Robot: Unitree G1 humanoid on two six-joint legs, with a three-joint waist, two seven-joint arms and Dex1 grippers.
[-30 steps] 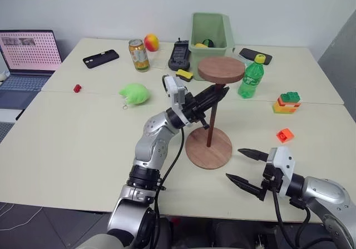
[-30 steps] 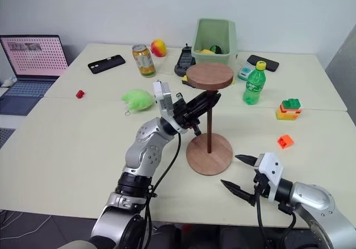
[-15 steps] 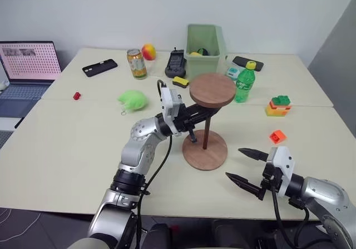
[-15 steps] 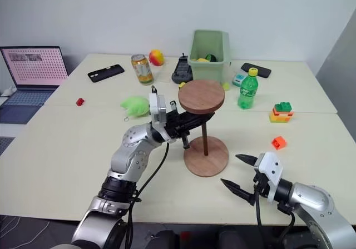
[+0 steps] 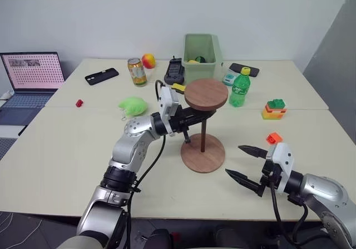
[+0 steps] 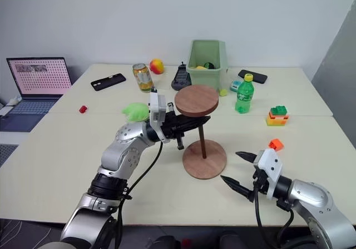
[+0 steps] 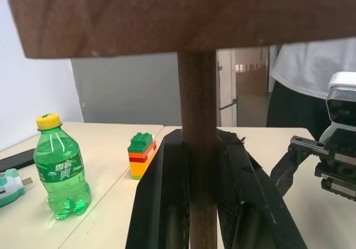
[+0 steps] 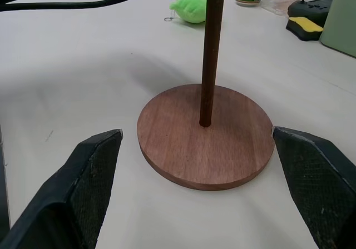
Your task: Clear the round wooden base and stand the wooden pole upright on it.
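Left end effector (image 5: 196,114): is gripping the wooden pole (image 5: 203,130) high on its shaft, just under the top disc.
Pole axis: is standing upright, foot at centre of the round wooden base (image 5: 203,154) on the desk (image 5: 67,149).
Right end effector (image 5: 248,164): is waiting with fingers wide, near the base, holding nothing.

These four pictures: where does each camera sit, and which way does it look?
Head eyes: forward and down over the table; both arms show.
Left wrist: along the left tool, shut on the wooden pole.
Right wrist: between the open right tool, at the round wooden base.
Shared: pole.
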